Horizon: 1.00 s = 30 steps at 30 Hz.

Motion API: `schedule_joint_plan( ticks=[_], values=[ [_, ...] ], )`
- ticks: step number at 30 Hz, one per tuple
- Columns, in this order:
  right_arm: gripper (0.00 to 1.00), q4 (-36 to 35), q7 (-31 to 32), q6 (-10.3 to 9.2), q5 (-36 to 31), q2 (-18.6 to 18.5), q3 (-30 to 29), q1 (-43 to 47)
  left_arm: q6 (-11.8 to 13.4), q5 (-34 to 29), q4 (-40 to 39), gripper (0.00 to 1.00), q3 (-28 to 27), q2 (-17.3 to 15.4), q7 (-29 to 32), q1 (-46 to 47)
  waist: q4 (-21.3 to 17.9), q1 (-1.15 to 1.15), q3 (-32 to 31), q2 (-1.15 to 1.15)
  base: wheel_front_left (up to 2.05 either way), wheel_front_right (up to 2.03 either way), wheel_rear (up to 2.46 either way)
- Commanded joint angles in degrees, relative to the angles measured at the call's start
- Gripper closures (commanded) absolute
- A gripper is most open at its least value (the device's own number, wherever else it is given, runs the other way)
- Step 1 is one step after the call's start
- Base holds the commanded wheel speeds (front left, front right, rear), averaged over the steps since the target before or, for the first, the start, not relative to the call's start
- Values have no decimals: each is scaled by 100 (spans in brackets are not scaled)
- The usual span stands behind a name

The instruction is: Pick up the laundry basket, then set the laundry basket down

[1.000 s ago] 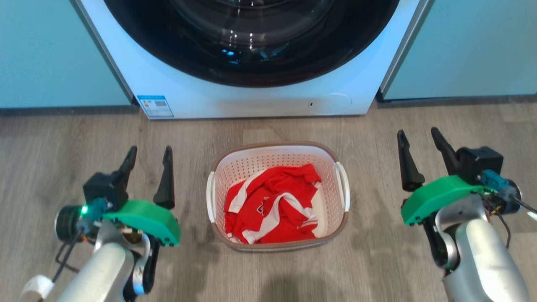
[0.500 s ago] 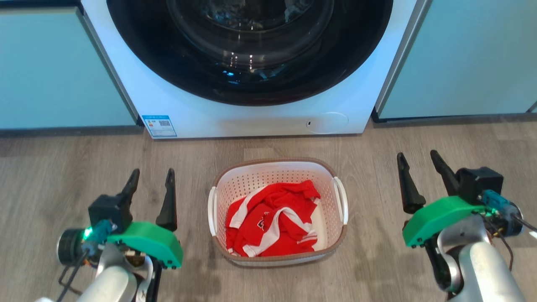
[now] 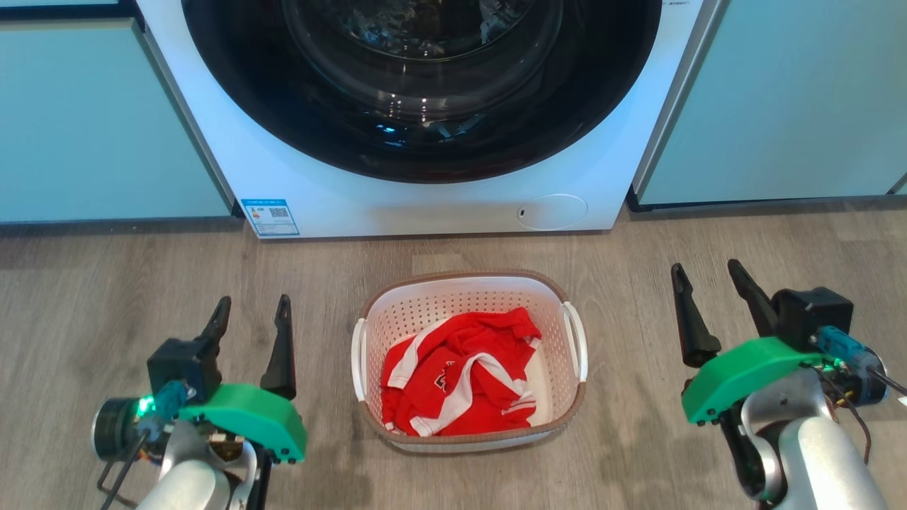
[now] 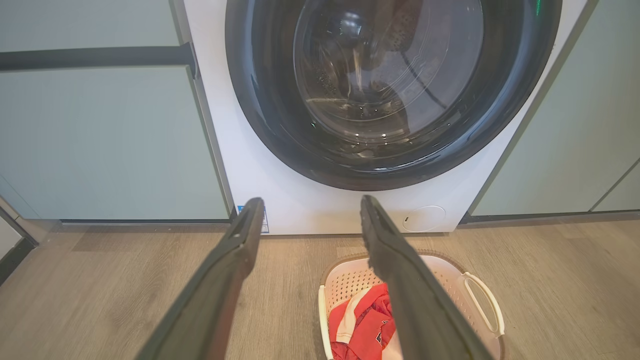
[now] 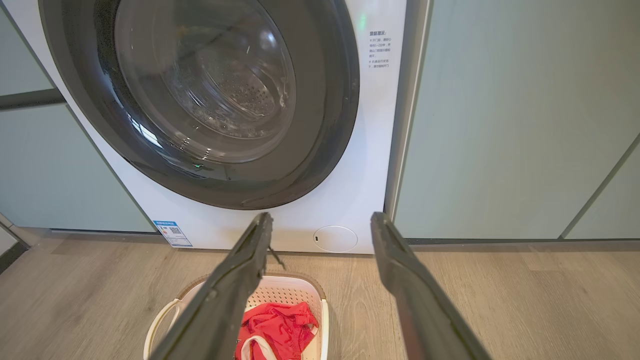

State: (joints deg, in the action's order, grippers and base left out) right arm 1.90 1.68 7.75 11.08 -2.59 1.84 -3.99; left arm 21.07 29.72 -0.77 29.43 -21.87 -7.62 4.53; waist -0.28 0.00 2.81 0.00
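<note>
since the earlier frames the whole head view has shifted, so it is your camera that moved, not the goods: more of the washing machine [image 3: 425, 212] front shows, and the laundry basket [image 3: 460, 301] lies lower in the picture but in the same place before the machine. the basket stands on the floor [image 3: 638, 453], just in front of the machine's door, with a red garment [image 3: 460, 379] crumpled inside. your left tool [image 3: 254, 301] hangs beside the basket's left side, apart from it, its two fingers spread and holding nothing. your right tool [image 3: 706, 266] is well apart on the other side, likewise spread and empty. neither touches the white side handles [image 3: 575, 340]. finding: the whole task is done. the pick-up is over, and so is the set-down. in my judgement neither tool needs to go to the handles again.
</note>
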Motion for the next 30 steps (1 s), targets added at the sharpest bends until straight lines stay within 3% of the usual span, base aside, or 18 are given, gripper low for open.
schedule_joint_plan(
  ticks=[1,19,20,30],
  values=[
    [0,-236,11,-26,-41,-29,100,-62,43,-41,-180,0,-227,-193,-2,165,-1,0,1,0,0,0,0],
    [0,-284,68,-26,-35,-29,78,-4,40,12,-108,0,-179,-206,-18,164,22,0,-45,0,0,0,0],
    [100,-45,58,-1,1,3,-12,110,13,2,46,100,21,-20,0,-3,22,0,-46,0,0,0,0],
    [100,141,52,-2,600,-19,-13,113,-169,456,210,100,-191,143,75,-25,23,0,-60,0,0,0,0]
  ],
)
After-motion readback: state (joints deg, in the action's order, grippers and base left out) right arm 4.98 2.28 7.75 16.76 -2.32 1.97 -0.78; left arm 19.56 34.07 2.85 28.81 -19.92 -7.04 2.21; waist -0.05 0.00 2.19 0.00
